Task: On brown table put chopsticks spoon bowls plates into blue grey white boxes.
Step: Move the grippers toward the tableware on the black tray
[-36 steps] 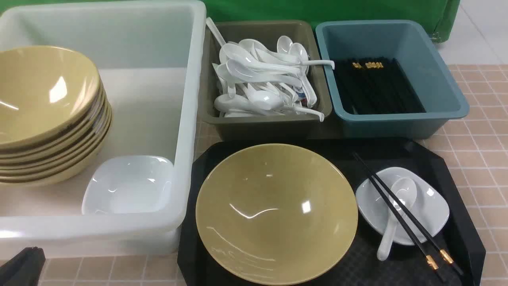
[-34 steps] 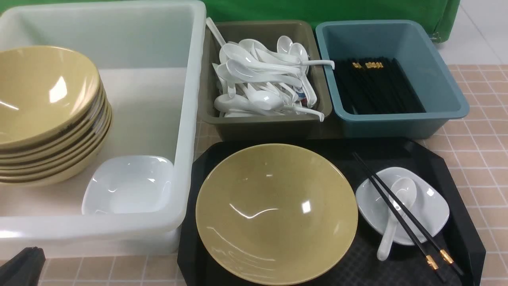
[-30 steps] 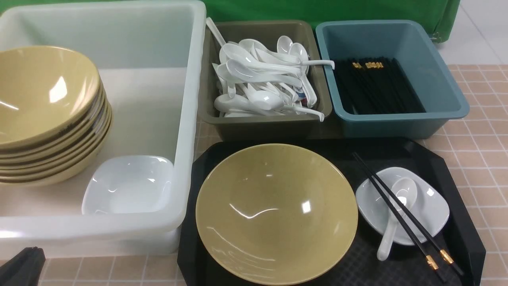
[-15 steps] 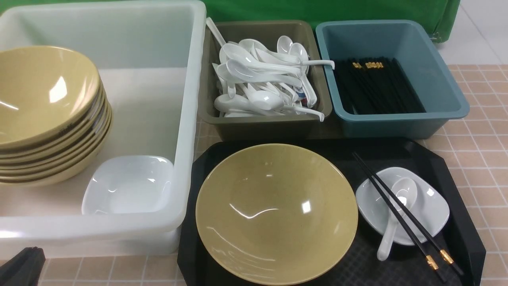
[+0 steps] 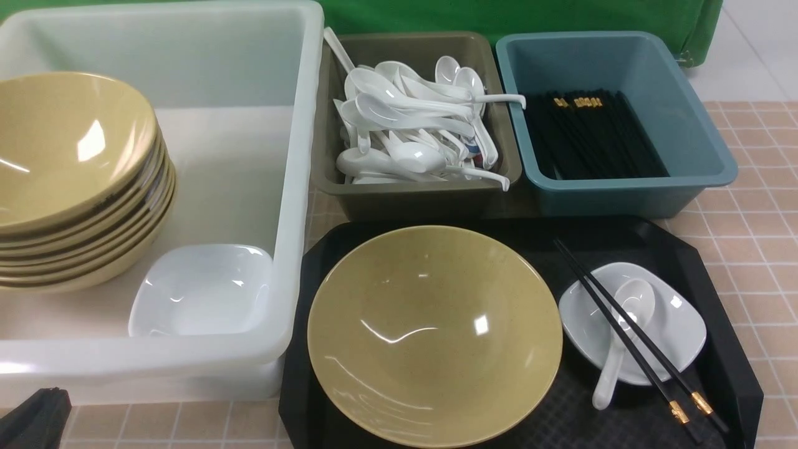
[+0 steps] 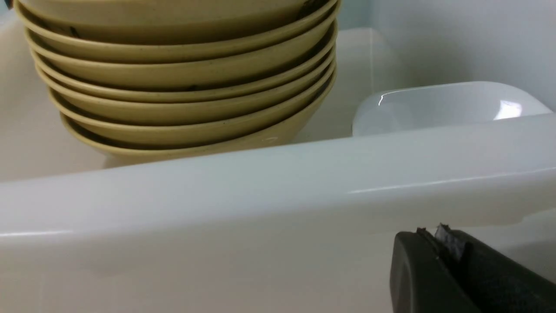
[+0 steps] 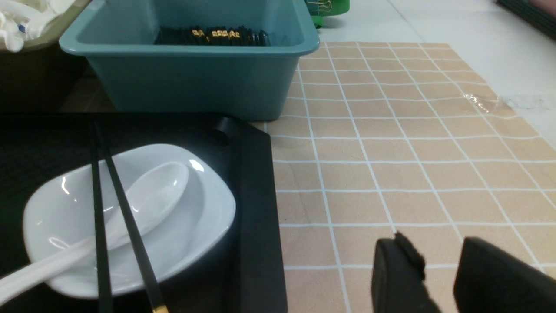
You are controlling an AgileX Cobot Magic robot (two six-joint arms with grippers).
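Black chopsticks (image 5: pixel 631 347) across white plate (image 5: pixel 676 324) and spoon (image 5: pixel 636 299), yellow bowl (image 5: pixel 433 337) beside

A green cloth (image 5: pixel 499 15) is stretched across the far side of the scene, a pale floor (image 5: pixel 754 56) of large whitish tiles is seen beside it on the right, and everything is lit evenly and brightly.

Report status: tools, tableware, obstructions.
Left tool shut, empty, by white box. Right tool open, empty, above table. Chopsticks across spoon and plate on tray, bowl alongside. Nothing blocking.
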